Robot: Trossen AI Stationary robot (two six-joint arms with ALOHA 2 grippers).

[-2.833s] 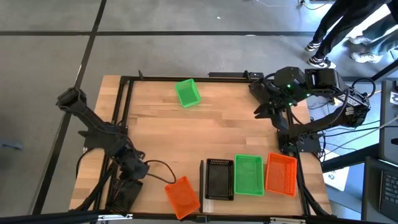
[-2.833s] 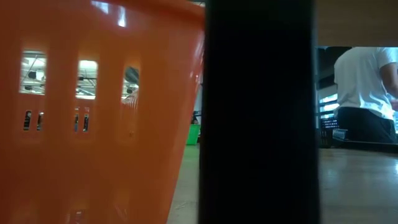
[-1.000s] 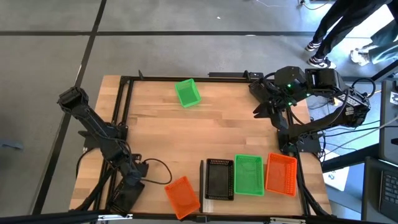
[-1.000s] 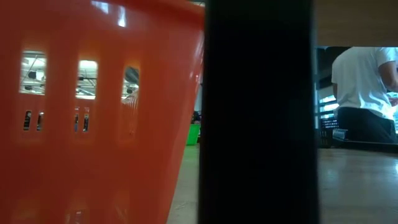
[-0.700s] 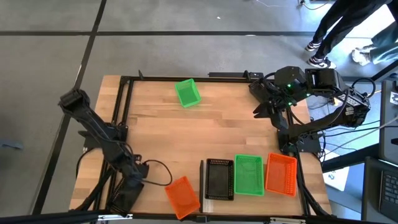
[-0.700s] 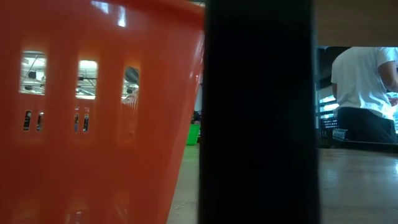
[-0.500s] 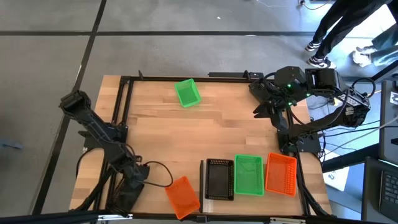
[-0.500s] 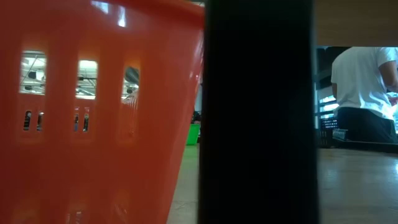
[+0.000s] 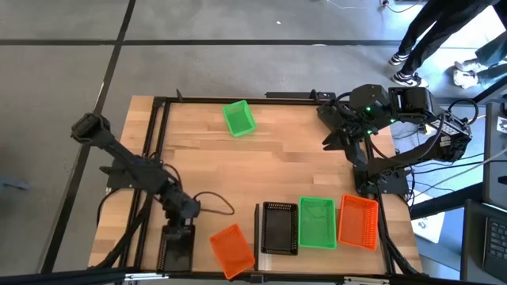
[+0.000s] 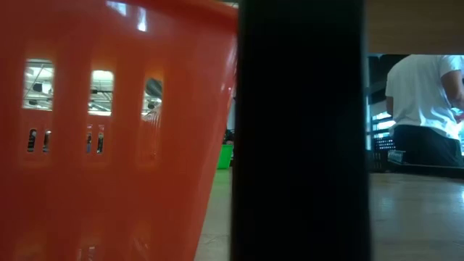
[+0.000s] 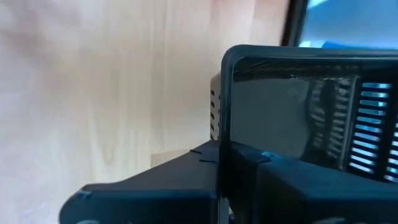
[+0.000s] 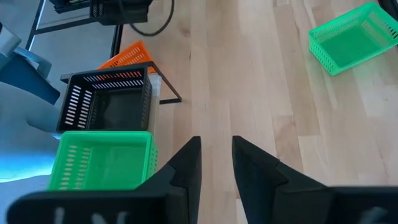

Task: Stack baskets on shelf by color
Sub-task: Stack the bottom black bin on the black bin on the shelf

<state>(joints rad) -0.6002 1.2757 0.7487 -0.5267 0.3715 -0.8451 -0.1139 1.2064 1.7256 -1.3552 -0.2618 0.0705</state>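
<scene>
My left gripper is at the table's near-left part, shut on a black basket, whose rim fills the left wrist view. The pale shelf lies at the near edge and carries a black basket, a green one and an orange one side by side. A loose orange basket rests on the table left of the shelf. A loose green basket rests near the far edge. My right gripper waits open at the far right, fingers apart. My left gripper holds the black basket by one wall just below a rim corner. The wall runs between the two fingers, one on each side of it. In the high view the basket sits nearer the table's near edge than the gripper; whether it touches the table I cannot tell.
The black frame runs round the tabletop. The table's middle is bare wood. In the low view the loose orange basket and a black upright block most of the sight; a person in a white shirt stands beyond the table.
My left gripper has moved toward the table's right along the near edge and carried the black basket with it, from over the left frame rail to inside it, closer to the loose orange basket. The right arm has kept still.
</scene>
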